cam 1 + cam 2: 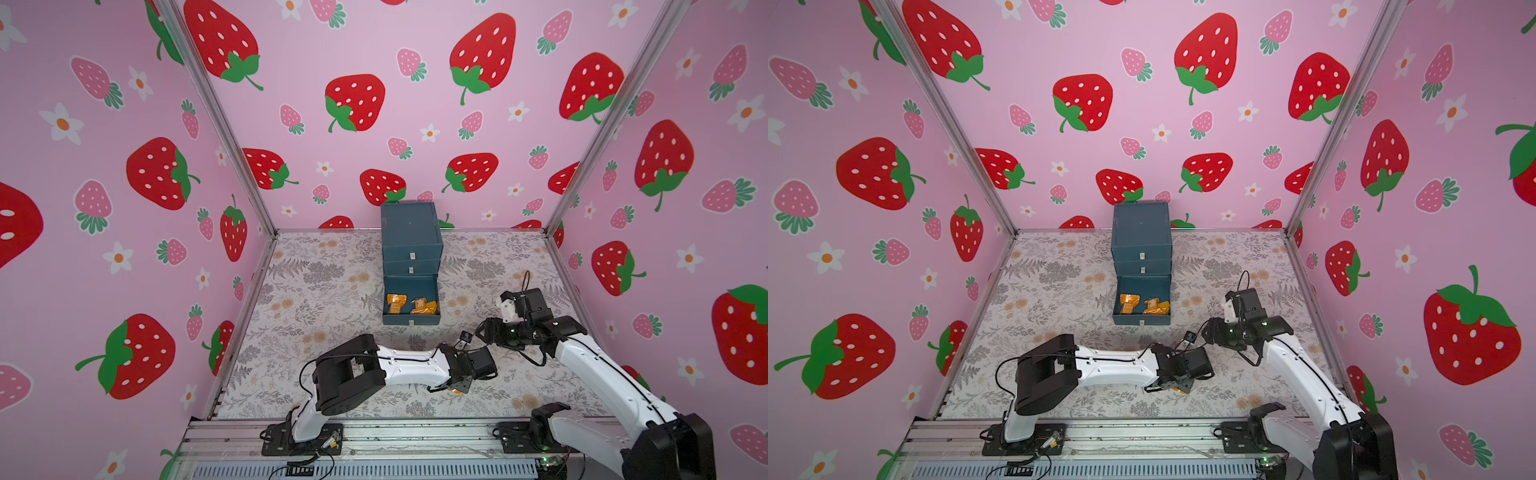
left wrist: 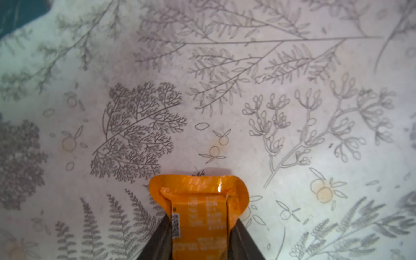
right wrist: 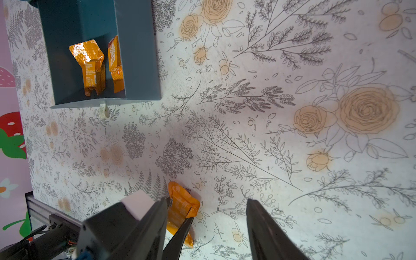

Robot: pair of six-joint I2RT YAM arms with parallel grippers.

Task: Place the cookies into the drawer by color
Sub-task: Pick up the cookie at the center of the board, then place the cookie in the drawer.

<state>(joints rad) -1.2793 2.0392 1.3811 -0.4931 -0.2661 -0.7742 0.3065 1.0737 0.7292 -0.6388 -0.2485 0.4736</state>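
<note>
My left gripper (image 1: pixel 451 390) (image 2: pixel 202 219) is low on the floral mat near the front edge. It is shut on an orange cookie (image 2: pixel 198 186) (image 1: pixel 456 392) (image 3: pixel 182 202), with a finger pressed to each side of the packet. My right gripper (image 1: pixel 484 328) (image 3: pixel 207 202) hangs open above the mat, just behind and to the right of the left one, holding nothing. The teal drawer cabinet (image 1: pixel 411 232) (image 1: pixel 1142 232) stands at the back centre. Its bottom drawer (image 1: pixel 411 319) (image 3: pixel 139 56) is pulled out and holds three orange cookies (image 1: pixel 395 302) (image 1: pixel 424 306) (image 3: pixel 90 65). The two upper drawers are closed.
Pink strawberry-patterned walls (image 1: pixel 124 166) enclose the mat on three sides. An aluminium rail (image 1: pixel 374 432) with both arm bases runs along the front. The left arm's forearm (image 1: pixel 407 365) lies across the mat in front of the open drawer.
</note>
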